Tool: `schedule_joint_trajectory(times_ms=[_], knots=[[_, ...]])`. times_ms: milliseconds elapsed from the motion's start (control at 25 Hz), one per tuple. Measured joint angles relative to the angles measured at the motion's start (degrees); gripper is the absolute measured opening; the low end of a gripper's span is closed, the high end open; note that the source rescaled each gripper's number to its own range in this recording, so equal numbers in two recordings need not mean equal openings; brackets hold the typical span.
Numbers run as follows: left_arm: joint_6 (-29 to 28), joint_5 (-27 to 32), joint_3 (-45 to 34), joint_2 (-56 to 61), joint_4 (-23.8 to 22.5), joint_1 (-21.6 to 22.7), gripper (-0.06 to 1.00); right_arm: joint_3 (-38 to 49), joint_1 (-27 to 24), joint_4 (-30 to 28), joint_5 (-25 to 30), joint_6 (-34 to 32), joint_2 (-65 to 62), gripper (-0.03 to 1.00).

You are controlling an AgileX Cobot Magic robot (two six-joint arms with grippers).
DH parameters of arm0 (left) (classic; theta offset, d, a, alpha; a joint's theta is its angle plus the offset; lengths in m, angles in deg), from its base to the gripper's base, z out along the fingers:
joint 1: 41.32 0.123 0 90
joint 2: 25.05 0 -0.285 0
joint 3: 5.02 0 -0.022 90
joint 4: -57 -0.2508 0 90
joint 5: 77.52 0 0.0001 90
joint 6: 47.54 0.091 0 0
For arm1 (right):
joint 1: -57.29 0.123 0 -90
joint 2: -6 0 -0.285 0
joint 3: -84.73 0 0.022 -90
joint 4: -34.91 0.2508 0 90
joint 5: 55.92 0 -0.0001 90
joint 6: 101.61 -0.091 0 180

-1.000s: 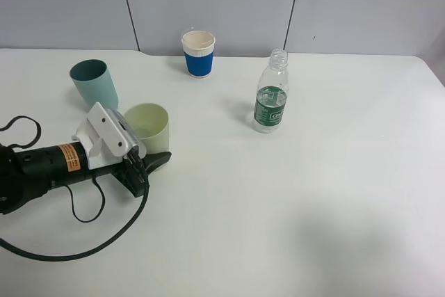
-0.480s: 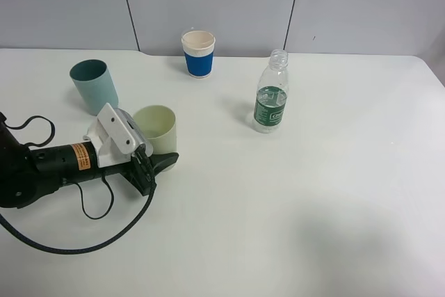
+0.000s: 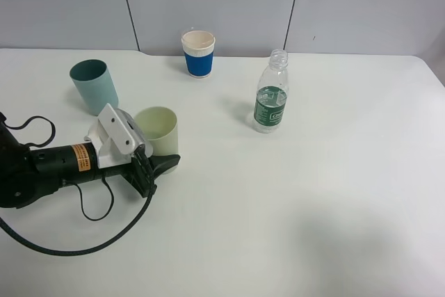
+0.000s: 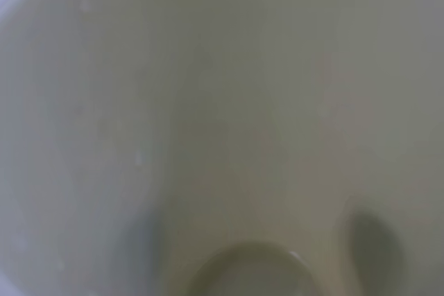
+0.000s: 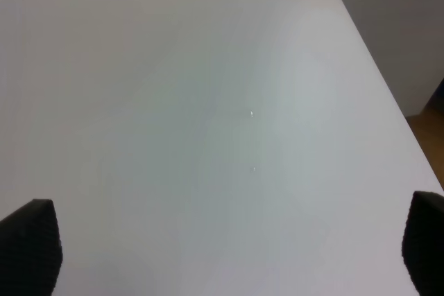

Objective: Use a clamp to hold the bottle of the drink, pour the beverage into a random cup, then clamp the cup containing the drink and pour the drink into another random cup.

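pale green cup (image 3: 158, 130) | left hand (image 3: 161, 165) grips it | right hand (image 5: 229, 254) spread wide

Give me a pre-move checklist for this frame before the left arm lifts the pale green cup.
1. Left gripper at the pale green plastic cup: ok, its wall fills the left wrist view.
2. Grip closed on it: ok.
3. Drink inside it: cannot tell.
4. Receiving cups upright: ok, teal plastic cup and blue-sleeved paper cup.
5. Clear plastic bottle with green label upright, uncapped, away from the arm: ok.
6. Right gripper out of the way: ok, over bare white table.
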Motion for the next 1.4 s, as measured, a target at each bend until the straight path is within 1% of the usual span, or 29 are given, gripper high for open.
schedule_joint_trajectory(times_ms=[40,80,120,160,200,240,280,320,400,560,840,960,1080,1320,1400], knots=[[-0.06,0.07,0.00,0.57,-0.02,0.00,0.09,0.00,0.00,0.00,0.00,0.00,0.00,1.00],[-0.27,0.07,0.00,1.14,-0.02,0.00,0.23,0.00,0.00,0.00,0.00,0.00,0.00,1.00],[-0.39,0.07,0.00,1.56,-0.02,0.00,0.40,0.00,0.00,0.00,0.00,0.00,0.00,1.00],[-0.56,0.07,0.00,1.85,-0.02,0.00,0.59,0.00,0.00,0.00,0.00,0.00,0.00,1.00],[-0.63,0.07,0.00,1.96,-0.02,0.00,0.74,0.00,0.00,0.00,0.00,0.00,0.00,1.00],[-0.63,0.07,0.00,1.96,-0.02,0.00,0.82,0.00,0.00,0.00,0.00,0.00,0.00,1.00],[-0.63,0.07,0.00,1.96,-0.02,0.00,0.88,0.00,0.00,0.00,0.00,0.00,0.00,1.00],[-0.63,0.07,0.00,1.96,-0.02,0.00,0.91,0.00,0.00,0.00,0.00,0.00,0.00,1.00],[-0.63,0.07,0.00,1.96,-0.02,0.00,0.94,0.00,0.00,0.00,0.00,0.00,0.00,1.00],[-0.68,0.07,-1.43,3.00,0.18,0.00,0.95,0.00,0.00,0.00,0.00,0.00,0.00,1.00],[-1.50,0.07,-9.58,11.17,3.06,0.00,0.95,0.00,0.00,0.00,0.00,0.00,0.00,1.00],[-5.71,0.07,-13.27,16.69,4.71,0.00,0.95,0.00,0.00,0.00,0.00,0.00,0.00,1.00],[-8.68,0.07,-16.16,22.12,7.38,0.00,0.95,0.00,0.00,0.00,0.00,0.00,0.00,1.00],[-9.80,0.20,-20.12,32.13,12.98,0.00,0.95,0.00,0.00,0.00,0.00,0.00,0.00,1.00],[-11.41,1.78,-20.34,35.43,14.17,0.00,0.95,0.00,0.00,0.00,0.00,0.00,0.00,1.00]])
